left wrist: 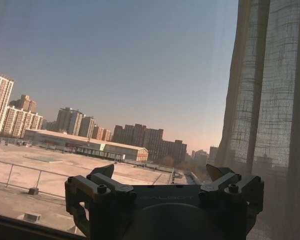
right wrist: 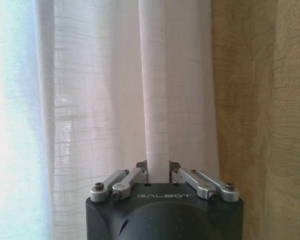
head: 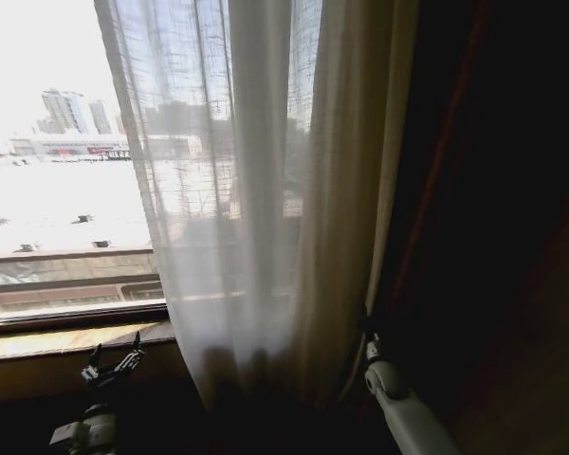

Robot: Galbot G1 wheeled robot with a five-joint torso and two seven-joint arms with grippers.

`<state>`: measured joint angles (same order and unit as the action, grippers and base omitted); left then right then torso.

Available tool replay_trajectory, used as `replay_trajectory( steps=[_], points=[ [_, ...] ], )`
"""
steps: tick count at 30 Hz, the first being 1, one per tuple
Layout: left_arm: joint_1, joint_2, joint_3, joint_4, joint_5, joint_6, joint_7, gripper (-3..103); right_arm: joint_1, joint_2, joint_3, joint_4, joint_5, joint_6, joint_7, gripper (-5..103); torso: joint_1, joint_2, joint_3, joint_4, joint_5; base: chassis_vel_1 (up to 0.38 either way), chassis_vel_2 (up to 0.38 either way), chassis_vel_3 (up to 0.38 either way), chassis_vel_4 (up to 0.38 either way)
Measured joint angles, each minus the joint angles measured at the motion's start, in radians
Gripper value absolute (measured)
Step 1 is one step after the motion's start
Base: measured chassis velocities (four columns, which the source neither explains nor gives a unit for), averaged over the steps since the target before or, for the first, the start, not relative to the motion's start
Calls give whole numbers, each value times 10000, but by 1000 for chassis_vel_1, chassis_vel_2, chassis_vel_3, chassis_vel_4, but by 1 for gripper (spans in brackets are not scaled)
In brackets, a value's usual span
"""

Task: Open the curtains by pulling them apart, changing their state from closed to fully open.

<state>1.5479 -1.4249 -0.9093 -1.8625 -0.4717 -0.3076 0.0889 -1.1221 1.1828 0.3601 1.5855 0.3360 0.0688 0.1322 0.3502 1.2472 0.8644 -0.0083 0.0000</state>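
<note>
The curtains (head: pixel 256 190) hang as one sheer white pleated panel, bunched toward the right half of the window. In the right wrist view my right gripper (right wrist: pixel 158 174) is shut on a narrow vertical fold of the curtains (right wrist: pixel 157 85). From the head view the right arm (head: pixel 403 403) rises at the lower right edge of the sheer fabric, its fingers pinching a fold. My left gripper (head: pixel 114 360) stands open low at the left, in front of the sill, touching nothing. The left wrist view shows the left gripper (left wrist: pixel 160 172) open toward bare glass, with the curtains (left wrist: pixel 272 100) off to one side.
A heavy drape (head: pixel 493 237), dark brown-red with a beige lining (right wrist: pixel 262 100), hangs right beside the sheer panel. The wooden window sill (head: pixel 66 339) runs along the lower left, below uncovered glass (head: pixel 57 190) showing rooftops and towers.
</note>
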Motion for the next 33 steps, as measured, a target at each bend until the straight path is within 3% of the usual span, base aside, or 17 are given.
replay_trajectory(
  steps=[5,7,11,13,17,19,22,33],
  points=[
    [0,0,0,0,0,0,1,100,-659,-82,124,422,59,568,-963,30,0,0,0,-1,0,0,0,0,0],
    [0,0,1,0,0,0,1,100,-909,-110,192,554,-65,776,-1180,41,0,0,0,-1,-1,0,0,0,0],
    [0,0,1,0,0,0,1,100,-1290,-190,330,795,-460,1028,-1486,51,0,0,0,-2,-2,0,0,0,0],
    [0,0,0,0,0,0,0,100,-1370,-202,331,868,-501,1089,-1498,57,0,0,0,-2,-1,0,0,0,0],
    [0,0,0,0,0,0,0,100,-1568,-215,334,1052,-696,1230,-1504,79,0,0,0,-1,0,0,0,0,0],
    [0,0,0,0,0,0,0,100,-1589,-215,334,1071,-733,1246,-1504,79,0,0,0,-2,0,24,27,-56,-35],
    [0,0,1,0,0,0,1,100,-1610,-220,325,1080,-857,1284,-1503,95,0,0,0,-1,0,81,41,-83,-65],
    [0,0,0,0,0,0,1,100,-1479,-209,204,917,-912,1364,-1586,100,0,0,0,0,-1,180,160,-186,-169]
  ],
)
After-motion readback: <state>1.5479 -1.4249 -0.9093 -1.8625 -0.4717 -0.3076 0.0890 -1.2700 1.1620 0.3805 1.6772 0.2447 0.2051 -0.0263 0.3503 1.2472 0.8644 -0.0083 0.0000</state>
